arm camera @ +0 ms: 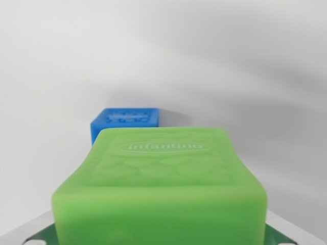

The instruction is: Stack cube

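Though close, green cube (161,189) lengthwise toward blue cube (125,122)

A plain white surface (245,76) fills the background.

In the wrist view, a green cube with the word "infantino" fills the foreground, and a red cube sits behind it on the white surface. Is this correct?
Not quite. The cube behind is blue, not red. The wrist view shows it beyond the green cube, which does carry the word "infantino", and both are seen against the white surface.
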